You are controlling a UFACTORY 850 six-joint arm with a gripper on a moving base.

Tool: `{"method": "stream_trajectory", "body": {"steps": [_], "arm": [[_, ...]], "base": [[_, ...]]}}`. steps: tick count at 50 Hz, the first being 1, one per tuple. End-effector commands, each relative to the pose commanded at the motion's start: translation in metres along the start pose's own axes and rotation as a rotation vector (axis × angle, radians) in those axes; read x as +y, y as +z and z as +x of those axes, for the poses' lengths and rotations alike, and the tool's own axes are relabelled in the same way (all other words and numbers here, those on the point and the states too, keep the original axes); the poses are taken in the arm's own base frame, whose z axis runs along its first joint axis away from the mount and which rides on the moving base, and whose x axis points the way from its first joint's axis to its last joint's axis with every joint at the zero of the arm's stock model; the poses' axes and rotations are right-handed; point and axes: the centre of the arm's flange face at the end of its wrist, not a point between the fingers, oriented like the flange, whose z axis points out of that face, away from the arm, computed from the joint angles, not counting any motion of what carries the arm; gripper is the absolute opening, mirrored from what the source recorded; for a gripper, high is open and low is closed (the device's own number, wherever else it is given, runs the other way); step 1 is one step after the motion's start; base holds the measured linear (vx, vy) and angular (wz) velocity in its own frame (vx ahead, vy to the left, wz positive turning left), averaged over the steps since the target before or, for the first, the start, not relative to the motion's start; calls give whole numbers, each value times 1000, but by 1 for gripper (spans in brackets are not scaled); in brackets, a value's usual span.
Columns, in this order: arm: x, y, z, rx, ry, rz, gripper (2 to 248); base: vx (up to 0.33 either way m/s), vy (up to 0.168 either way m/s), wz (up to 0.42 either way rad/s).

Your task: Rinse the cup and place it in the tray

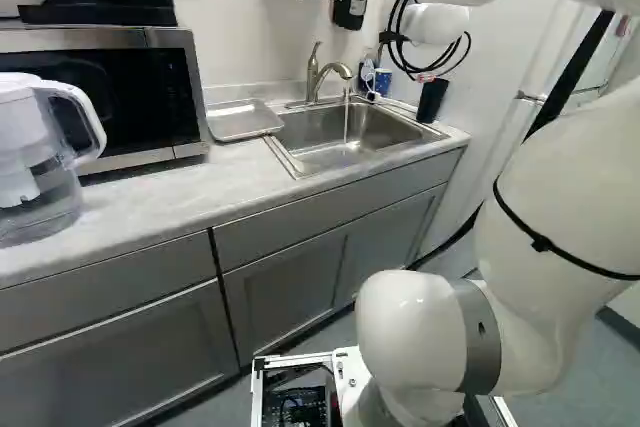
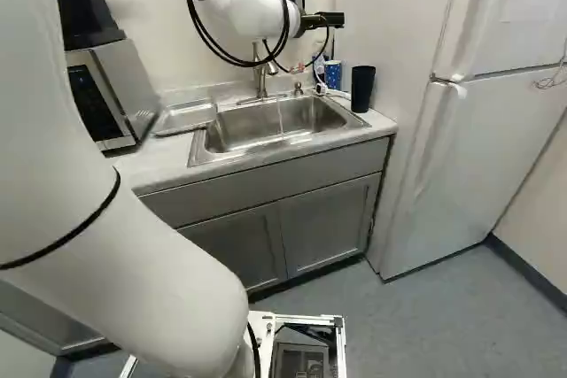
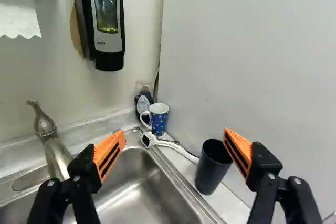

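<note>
Right now my gripper is released, its orange-padded fingers standing wide with nothing held between them. Ahead of it, nearer the line of one finger than the other, is the black cup, which I take to be the one I'm after. It stands upright on the counter just beside the sink, touched by neither pad. Behind it, near the wall, I can see a brush and a blue patterned mug; I'd want to leave both alone. The faucet is running, a thin stream falling into the basin, so the water side is ready. The tray sits across the sink from the cup, and the cup is not in it.

By my reckoning I'm at the start: no grasp, no rinse, no placing. Next I should centre the fingers on the cup, close, and lift; coming in off-line, one finger could tip it. Then comes the stream, then the tray.
</note>
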Motion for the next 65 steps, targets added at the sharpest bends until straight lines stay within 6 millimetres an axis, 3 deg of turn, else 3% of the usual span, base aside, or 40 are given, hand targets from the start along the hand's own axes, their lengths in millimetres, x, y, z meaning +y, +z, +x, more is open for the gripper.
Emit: {"method": "stream_trajectory", "body": {"steps": [23, 65], "arm": [[2, 2, -11, 18, 48, -42, 247], [6, 8, -50, 9, 141, -138, 247]], "base": [[0, 0, 0], [0, 0, 0]]}}
